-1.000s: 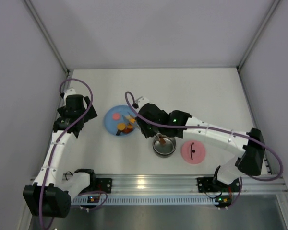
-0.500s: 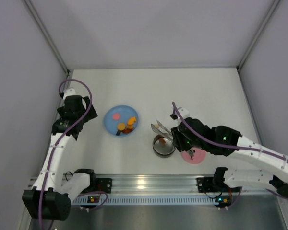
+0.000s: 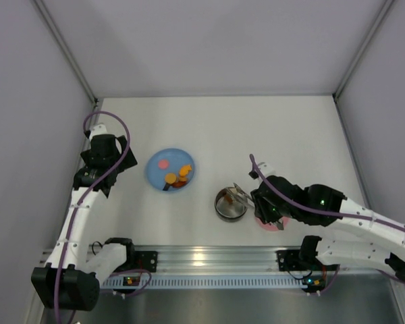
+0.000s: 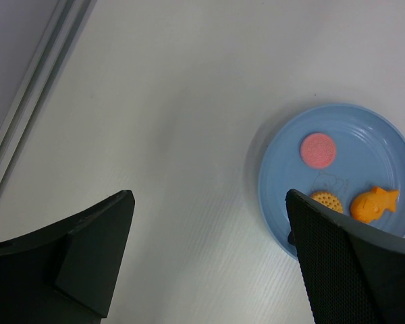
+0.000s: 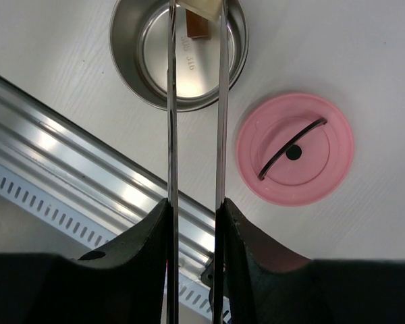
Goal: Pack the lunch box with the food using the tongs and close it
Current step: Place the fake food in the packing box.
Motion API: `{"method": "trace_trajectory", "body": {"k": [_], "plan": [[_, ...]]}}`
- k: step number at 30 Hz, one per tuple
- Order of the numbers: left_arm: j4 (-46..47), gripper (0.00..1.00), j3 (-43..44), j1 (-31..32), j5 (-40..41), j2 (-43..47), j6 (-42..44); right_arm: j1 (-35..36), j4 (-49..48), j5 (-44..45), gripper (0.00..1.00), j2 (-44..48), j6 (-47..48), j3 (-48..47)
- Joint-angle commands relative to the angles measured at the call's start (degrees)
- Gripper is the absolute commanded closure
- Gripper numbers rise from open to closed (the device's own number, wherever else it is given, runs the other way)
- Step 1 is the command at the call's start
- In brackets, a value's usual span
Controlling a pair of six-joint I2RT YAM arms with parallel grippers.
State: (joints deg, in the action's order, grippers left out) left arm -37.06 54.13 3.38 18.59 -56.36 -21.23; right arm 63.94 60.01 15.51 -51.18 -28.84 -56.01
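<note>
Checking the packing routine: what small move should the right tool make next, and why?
Probably ease the right tool open slightly: its long silvery metal tongs hang over the small round steel lunch box, a pale food piece apparently between the tips, so it would drop beside the brown piece inside.

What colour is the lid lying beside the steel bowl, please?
The lid is pink, seen best in the right wrist view.
</note>
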Motion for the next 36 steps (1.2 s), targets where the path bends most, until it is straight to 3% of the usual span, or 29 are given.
{"method": "trace_trajectory", "body": {"k": [1, 26, 36], "plan": [[1.7, 0.01, 1.9, 0.1, -0.5, 1.2, 0.6, -0.1, 2.4, -0.4, 0.68, 2.0, -1.1, -0.2], [1.7, 0.01, 1.9, 0.1, -0.7, 1.5, 0.6, -0.1, 2.1, -2.1, 0.58, 1.3, -0.2, -1.6], [1.8, 0.01, 1.9, 0.1, -0.9, 1.6, 0.5, -0.1, -5.5, -2.3, 0.57, -7.9, 3.6, -12.1]]}}
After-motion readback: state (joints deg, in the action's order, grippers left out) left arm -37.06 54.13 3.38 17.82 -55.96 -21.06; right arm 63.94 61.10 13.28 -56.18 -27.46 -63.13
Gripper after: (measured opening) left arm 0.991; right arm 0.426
